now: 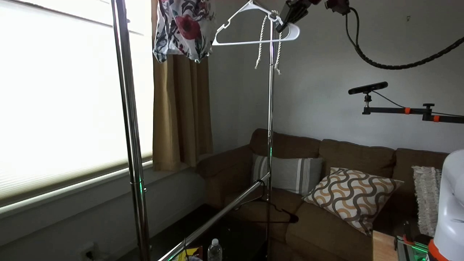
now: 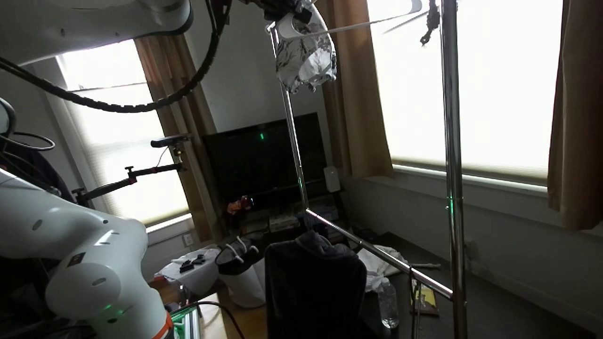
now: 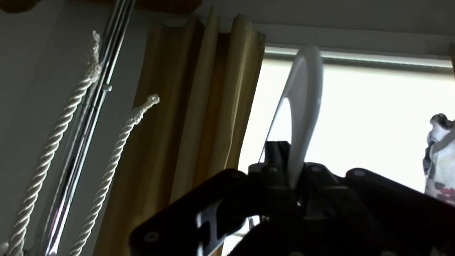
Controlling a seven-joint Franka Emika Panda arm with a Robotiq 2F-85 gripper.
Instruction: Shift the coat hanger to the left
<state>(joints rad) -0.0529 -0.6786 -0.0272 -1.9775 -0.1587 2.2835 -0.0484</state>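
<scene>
While the gripper [image 1: 284, 26] is clamped near one end of the coat hanger [image 1: 250, 42], I verify the hold in the wrist view: the jaws are brought together on the white plastic, which projects outward from between them. Hanger location: top of both exterior views, near a chrome rack upright [image 1: 271, 108]. In an exterior view its bottom bar is almost level and crosses the line of that upright; its top is cut by the frame edge (I cannot read the hook's seating from my station). A floral garment [image 1: 188, 29] is suspended nearby; the wrist view shows it apart from the held end. Twisted white ropes [image 3: 111, 167] hang along the upright, one per side. Low in an exterior view, the lower crossbar [image 1: 217, 215] carries a black hanger [image 1: 293, 218], and a clear bottle [image 1: 215, 251] shows just below it. Behind the upright I observe a brown sofa [image 1: 355, 152] with pillows [image 1: 355, 195] on its seat. The white arm [image 2: 108, 230] occupies one side of an exterior view; a black cable [image 2: 127, 108] sags beneath its upper link.
</scene>
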